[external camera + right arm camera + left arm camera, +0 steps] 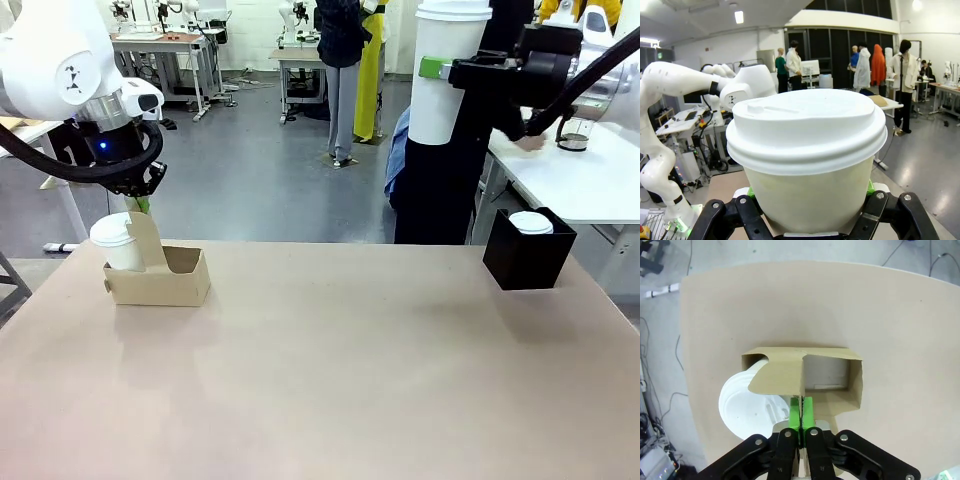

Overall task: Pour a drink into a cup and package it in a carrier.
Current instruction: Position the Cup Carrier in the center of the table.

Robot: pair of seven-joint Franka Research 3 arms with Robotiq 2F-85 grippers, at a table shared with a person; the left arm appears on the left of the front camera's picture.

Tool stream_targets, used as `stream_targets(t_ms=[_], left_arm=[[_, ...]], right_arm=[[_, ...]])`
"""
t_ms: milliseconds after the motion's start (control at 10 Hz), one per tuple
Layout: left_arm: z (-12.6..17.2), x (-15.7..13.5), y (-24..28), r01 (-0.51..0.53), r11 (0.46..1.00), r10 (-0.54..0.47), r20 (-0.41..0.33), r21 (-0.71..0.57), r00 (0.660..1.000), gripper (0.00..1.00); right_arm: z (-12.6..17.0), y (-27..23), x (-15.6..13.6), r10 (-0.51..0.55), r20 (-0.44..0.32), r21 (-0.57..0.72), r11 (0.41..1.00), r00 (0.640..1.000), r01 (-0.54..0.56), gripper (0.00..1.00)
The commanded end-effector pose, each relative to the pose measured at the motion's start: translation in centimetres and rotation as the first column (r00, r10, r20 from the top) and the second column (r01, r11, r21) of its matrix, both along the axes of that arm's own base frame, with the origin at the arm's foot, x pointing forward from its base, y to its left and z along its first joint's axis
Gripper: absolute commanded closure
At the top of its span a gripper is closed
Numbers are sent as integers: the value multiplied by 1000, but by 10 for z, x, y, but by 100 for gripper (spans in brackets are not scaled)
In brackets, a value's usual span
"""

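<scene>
Where the counter (350,380) nears its left edge, the carrier (172,288) is seen: low brown cardboard, its tall handle panel (777,380) pinched by the left claw (801,407). One slot is filled by a lidded white cup (118,240). A second lidded cup (807,150) is clamped aloft by the right claw (440,70). A black box (525,262) holds, seemingly, a third cup (530,222).

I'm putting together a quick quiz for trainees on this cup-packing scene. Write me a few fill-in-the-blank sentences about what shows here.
1. The left gripper is shut on the handle panel of the cardboard ____.
2. It holds ____ white cup; its other slot is empty.
3. The right gripper holds a second cup in the air with its ____ on.
4. A third cup stands in a ____ box.
Missing words: carrier; one; lid; black.
</scene>
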State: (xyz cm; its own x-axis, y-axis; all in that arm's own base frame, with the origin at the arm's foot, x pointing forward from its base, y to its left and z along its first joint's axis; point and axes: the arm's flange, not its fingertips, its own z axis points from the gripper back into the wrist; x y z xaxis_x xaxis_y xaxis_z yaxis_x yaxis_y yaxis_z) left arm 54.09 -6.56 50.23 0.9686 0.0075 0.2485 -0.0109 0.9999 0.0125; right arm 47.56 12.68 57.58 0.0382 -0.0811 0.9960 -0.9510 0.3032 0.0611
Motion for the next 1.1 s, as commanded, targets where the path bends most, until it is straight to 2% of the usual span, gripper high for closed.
stream_targets(t_ms=[0,100,300,400,500,700,800,1000], left_arm=[[0,0,0,0,1000,0,0,0,1000,100],[2,-2,-3,1,1000,-1,3,-4,1000,98],[19,-12,-21,5,999,-7,64,40,998,98],[10,-5,-13,54,988,-47,-48,148,998,98],[10,-4,-13,22,1000,-22,20,6,1000,98],[10,-8,-15,43,998,-43,-2,52,999,98],[18,-20,-20,25,1000,-25,6,12,1000,98],[51,-47,-52,6,1000,-6,29,-15,1000,98]], right_arm=[[7,2,3,-5,10,6,1000,1000,5,19],[7,2,3,-5,10,6,1000,1000,5,19],[7,2,3,-5,10,6,1000,1000,5,19],[7,2,3,-5,10,6,1000,1000,5,19],[7,2,3,-5,10,6,1000,1000,5,19],[7,2,3,-5,10,6,1000,1000,5,19],[7,2,3,-5,10,6,1000,1000,5,19],[7,2,3,-5,10,6,1000,1000,5,19]])
